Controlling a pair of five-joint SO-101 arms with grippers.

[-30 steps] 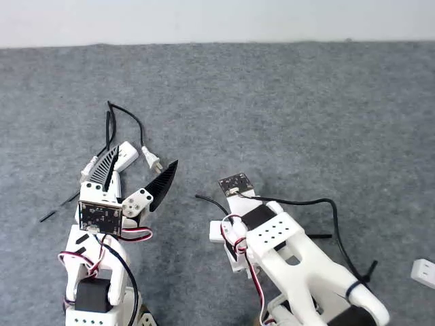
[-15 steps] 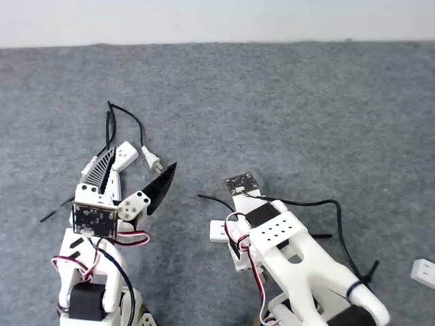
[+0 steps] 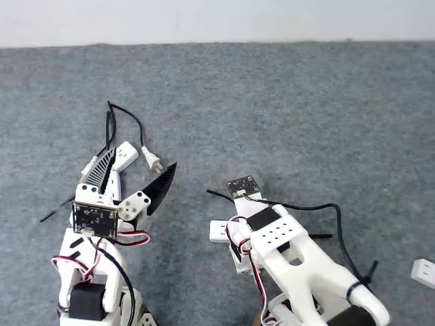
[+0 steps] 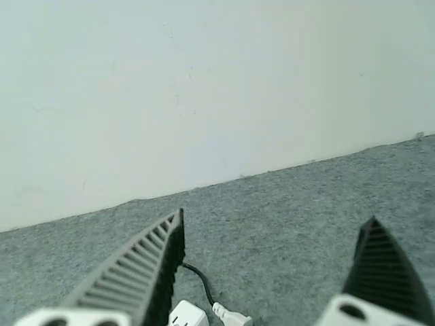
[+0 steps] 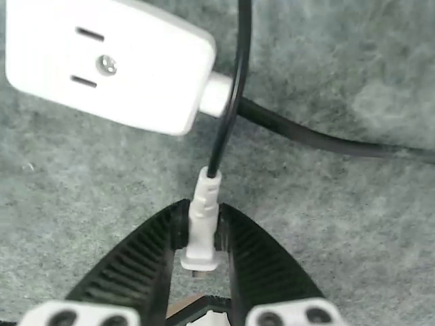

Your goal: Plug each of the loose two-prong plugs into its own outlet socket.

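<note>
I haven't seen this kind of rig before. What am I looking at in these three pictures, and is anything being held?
Two small robot arms, the left arm and the right arm, stand at a grey table. The high view looks down on both; each wrist view comes from a camera mounted just behind that arm's gripper. The left gripper is open and empty; a white socket and a loose plug lie by its fingertips. The right gripper is shut on another plug, close to a second socket. A third socket lies farther to the right.
</note>
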